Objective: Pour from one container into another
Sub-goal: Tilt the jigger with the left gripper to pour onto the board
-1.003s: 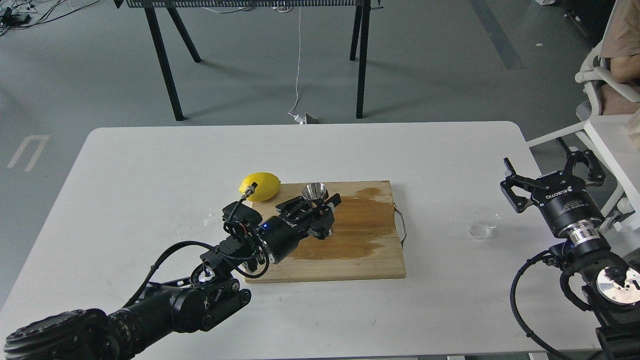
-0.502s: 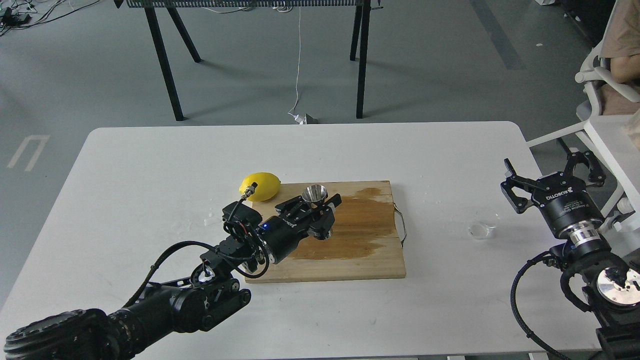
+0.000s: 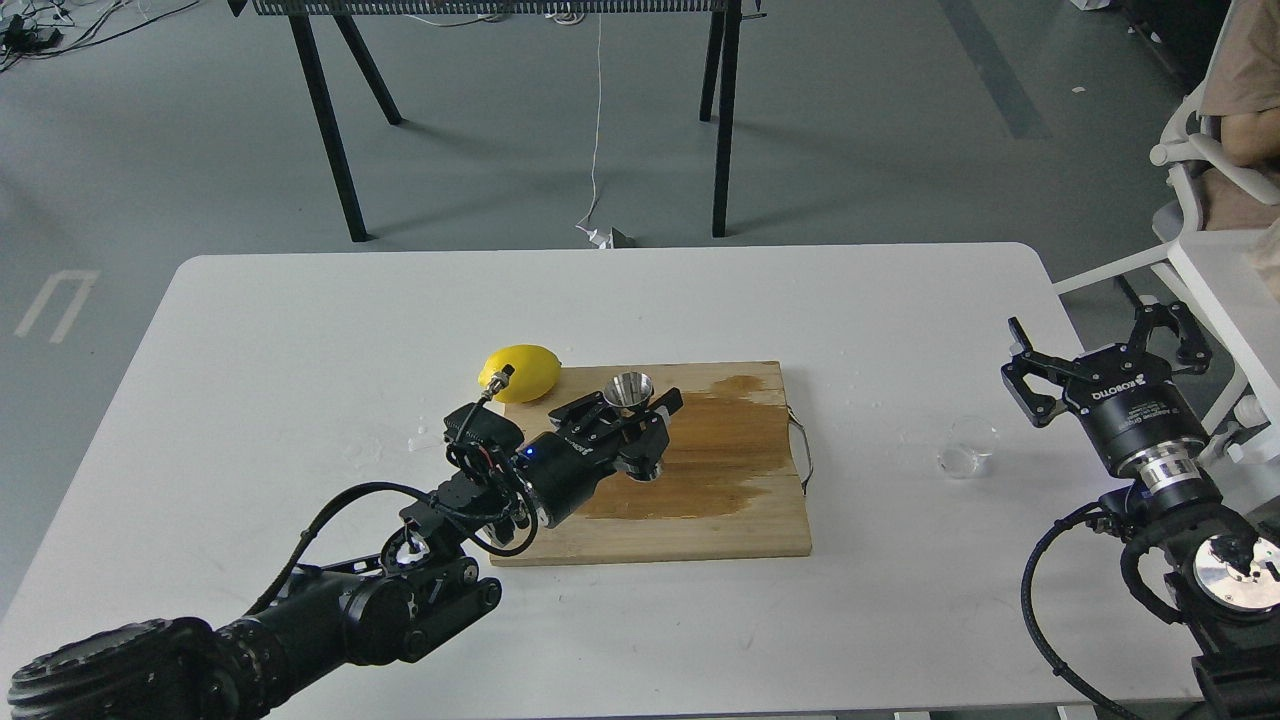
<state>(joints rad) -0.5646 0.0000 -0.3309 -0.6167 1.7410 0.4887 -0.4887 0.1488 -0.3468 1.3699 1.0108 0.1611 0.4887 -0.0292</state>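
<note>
The steel jigger (image 3: 628,389) is held upright in the air above the wooden cutting board (image 3: 720,520), its open mouth facing up. My left gripper (image 3: 628,407) reaches in from the lower left, over the board, and is shut on the jigger's waist. The clear glass cup (image 3: 967,447) stands on the white table to the right of the board, untouched. My right gripper (image 3: 1097,328) hovers just right of the cup, fingers spread open and empty.
A yellow lemon (image 3: 520,373) lies at the board's far left corner, just behind my left wrist. A dark wet patch (image 3: 730,440) covers the middle of the board. A metal handle (image 3: 803,450) sticks out from the board's right edge. A white chair (image 3: 1190,170) stands at the far right.
</note>
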